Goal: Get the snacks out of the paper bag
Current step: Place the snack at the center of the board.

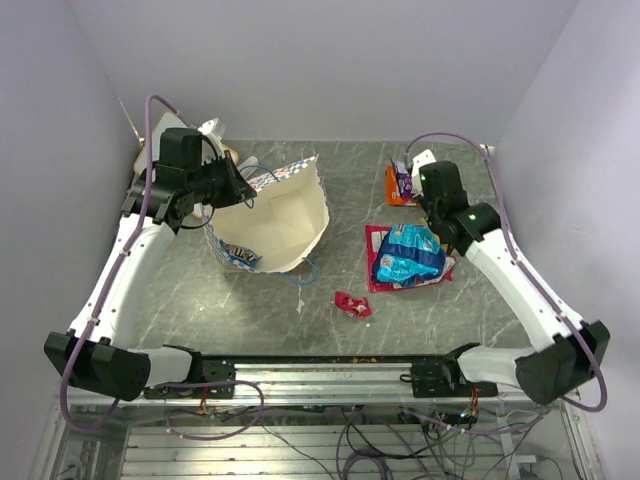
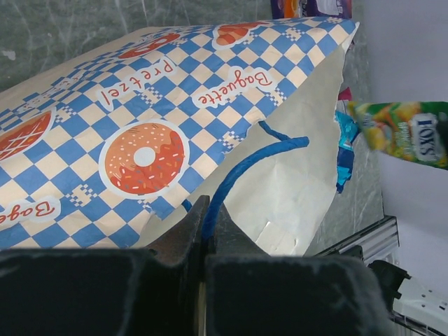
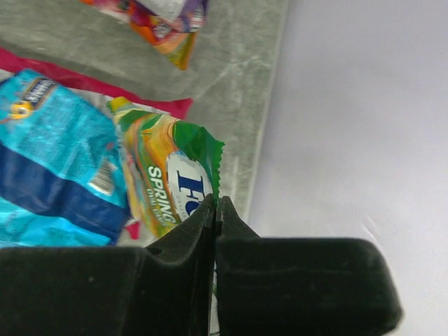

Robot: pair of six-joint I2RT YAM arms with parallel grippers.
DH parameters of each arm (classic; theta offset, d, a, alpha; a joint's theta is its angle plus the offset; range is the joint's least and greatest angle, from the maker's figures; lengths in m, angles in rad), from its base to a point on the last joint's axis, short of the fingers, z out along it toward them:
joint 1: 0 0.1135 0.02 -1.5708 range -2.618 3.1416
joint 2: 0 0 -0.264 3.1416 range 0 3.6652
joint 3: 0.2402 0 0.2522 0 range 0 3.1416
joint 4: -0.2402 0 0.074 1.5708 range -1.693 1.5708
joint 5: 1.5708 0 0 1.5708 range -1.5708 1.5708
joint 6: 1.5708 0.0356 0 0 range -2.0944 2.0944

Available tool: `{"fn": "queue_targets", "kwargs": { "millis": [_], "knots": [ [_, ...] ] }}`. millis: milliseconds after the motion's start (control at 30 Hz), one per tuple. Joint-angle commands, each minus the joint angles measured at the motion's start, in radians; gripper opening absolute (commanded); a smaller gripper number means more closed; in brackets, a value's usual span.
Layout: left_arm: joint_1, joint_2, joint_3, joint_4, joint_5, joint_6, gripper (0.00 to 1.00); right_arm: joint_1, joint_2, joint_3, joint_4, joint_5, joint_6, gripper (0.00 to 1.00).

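Note:
The paper bag lies on its side at the left, mouth open; its checkered side fills the left wrist view. My left gripper is shut on its blue cord handle. A packet shows inside the bag. My right gripper is shut on the edge of a green snack packet, beside the blue packet lying on the large red-pink one. Orange and purple packets lie further back. A small red packet lies in the middle.
A pale object stands behind the left arm at the back left corner. Walls close in the back and both sides; the right wall is close to my right gripper. A metal rail runs along the front edge.

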Motion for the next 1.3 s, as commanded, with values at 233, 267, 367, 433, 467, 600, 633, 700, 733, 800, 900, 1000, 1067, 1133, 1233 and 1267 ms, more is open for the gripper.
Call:
{"fn": "queue_targets", "kwargs": {
  "millis": [233,267,367,433,467,600,633,700,733,800,900,1000,1067,1133,1233,1267],
  "knots": [
    [0.002,-0.001,0.035,-0.005,0.042,0.018,0.07,0.106,0.274,0.030,-0.086,-0.201,0.271,0.00],
    [0.002,-0.001,0.035,-0.006,0.043,0.018,0.07,0.120,0.286,0.028,-0.080,-0.206,0.279,0.00],
    [0.004,0.000,0.036,0.003,0.045,0.012,0.07,0.139,0.333,0.037,-0.102,-0.248,0.351,0.00],
    [0.004,0.006,0.042,0.003,0.042,0.008,0.07,0.139,0.353,0.023,-0.101,-0.287,0.401,0.00],
    [0.004,0.007,0.046,0.001,0.044,0.009,0.07,0.139,0.360,0.012,-0.101,-0.306,0.424,0.00],
    [0.005,0.004,0.054,-0.002,0.049,0.006,0.07,0.137,0.375,-0.035,-0.101,-0.331,0.514,0.00],
    [0.006,0.000,0.053,0.001,0.051,0.005,0.07,0.134,0.369,-0.054,-0.088,-0.320,0.535,0.00],
    [0.006,-0.010,0.046,0.015,0.065,0.000,0.07,0.126,0.342,-0.088,-0.048,-0.326,0.538,0.00],
    [0.006,-0.016,0.039,0.027,0.078,-0.001,0.07,0.122,0.330,-0.099,-0.032,-0.322,0.539,0.00],
    [0.006,-0.031,0.016,0.062,0.116,-0.004,0.07,0.112,0.309,-0.114,-0.004,-0.320,0.545,0.00],
    [0.005,-0.066,-0.046,0.132,0.197,-0.021,0.07,0.099,0.283,-0.125,0.036,-0.345,0.531,0.00],
    [0.005,-0.118,-0.119,0.229,0.274,-0.062,0.07,0.097,0.238,-0.115,0.039,-0.350,0.528,0.22],
    [0.006,-0.146,-0.165,0.286,0.336,-0.094,0.07,0.097,0.197,-0.097,0.029,-0.379,0.510,0.34],
    [0.005,-0.168,-0.198,0.304,0.377,-0.121,0.07,0.097,0.156,-0.069,0.010,-0.398,0.484,0.46],
    [0.004,-0.210,-0.247,0.315,0.399,-0.158,0.07,0.097,0.102,-0.013,-0.014,-0.463,0.400,0.56],
    [0.004,-0.224,-0.265,0.316,0.403,-0.170,0.07,0.098,0.077,0.001,-0.009,-0.495,0.367,0.57]
  ]
}}
